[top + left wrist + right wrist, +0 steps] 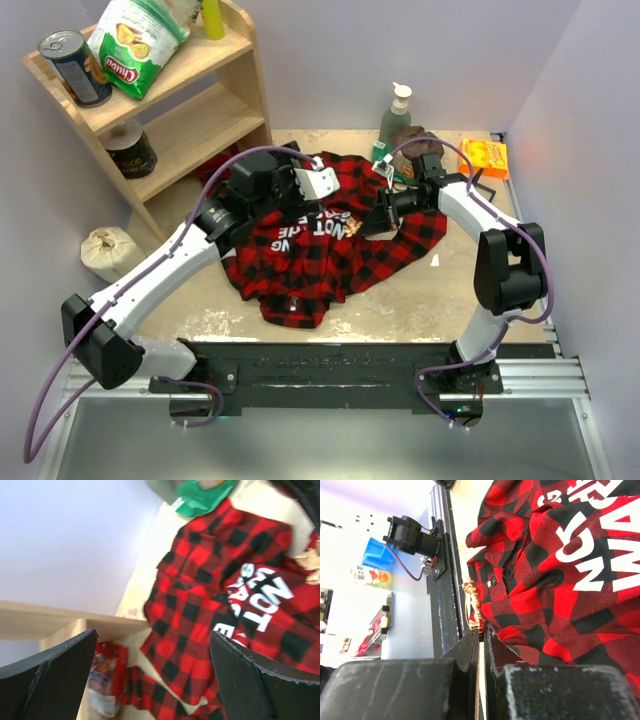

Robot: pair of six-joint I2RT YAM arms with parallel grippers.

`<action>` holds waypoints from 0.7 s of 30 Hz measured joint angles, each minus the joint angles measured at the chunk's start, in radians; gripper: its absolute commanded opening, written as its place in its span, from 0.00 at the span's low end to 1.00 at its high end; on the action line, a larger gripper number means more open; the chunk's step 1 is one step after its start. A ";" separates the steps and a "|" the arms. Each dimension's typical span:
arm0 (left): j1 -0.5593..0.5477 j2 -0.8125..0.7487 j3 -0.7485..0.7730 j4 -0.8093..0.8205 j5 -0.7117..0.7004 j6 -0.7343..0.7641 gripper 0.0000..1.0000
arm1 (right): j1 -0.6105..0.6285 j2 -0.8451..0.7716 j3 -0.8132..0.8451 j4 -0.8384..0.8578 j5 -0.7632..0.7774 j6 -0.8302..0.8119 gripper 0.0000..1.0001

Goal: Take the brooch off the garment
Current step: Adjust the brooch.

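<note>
Overhead: garment [330, 245] lies heaped on table [420, 300], with left gripper [322, 183] and right gripper [384, 222] above it. Left wrist: fingers [60, 670] spread wide over plaid. Right wrist: jaws narrow, pinching brooch [471, 605] beside garment's edge.

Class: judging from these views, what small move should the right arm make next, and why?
Probably ease the right gripper away from the garment: its fingers look shut on the brooch, which sits against the plaid fold.
</note>
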 measured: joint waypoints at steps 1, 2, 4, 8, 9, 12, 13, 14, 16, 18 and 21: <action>0.000 -0.003 0.001 0.000 -0.006 0.019 1.00 | 0.000 0.000 0.000 -0.002 0.000 -0.003 0.00; 0.000 -0.005 -0.008 0.007 -0.007 0.040 1.00 | 0.000 0.000 0.000 -0.004 -0.001 -0.006 0.00; -0.006 -0.031 -0.076 0.048 -0.007 0.096 1.00 | 0.000 0.000 0.000 -0.014 -0.001 -0.014 0.00; -0.020 -0.145 -0.353 0.239 0.034 0.314 1.00 | 0.000 0.000 0.018 -0.046 -0.003 -0.034 0.00; -0.021 -0.201 -0.475 0.327 0.069 0.409 1.00 | 0.000 0.000 0.026 -0.055 -0.005 -0.040 0.00; -0.022 -0.318 -0.744 0.498 0.171 0.637 1.00 | 0.000 0.000 0.043 -0.086 -0.019 -0.064 0.00; -0.022 -0.328 -0.792 0.531 0.200 0.689 1.00 | 0.000 0.000 0.047 -0.095 -0.025 -0.075 0.00; -0.023 -0.325 -0.835 0.585 0.238 0.739 1.00 | 0.000 0.001 0.052 -0.110 -0.031 -0.089 0.00; -0.024 -0.290 -0.882 0.708 0.303 0.822 1.00 | 0.000 0.004 0.062 -0.147 -0.040 -0.122 0.00; -0.026 -0.234 -0.905 0.873 0.354 0.887 1.00 | 0.000 0.011 0.070 -0.186 -0.051 -0.159 0.00; -0.026 -0.121 -0.935 1.130 0.424 0.962 1.00 | 0.000 0.018 0.076 -0.262 -0.054 -0.229 0.00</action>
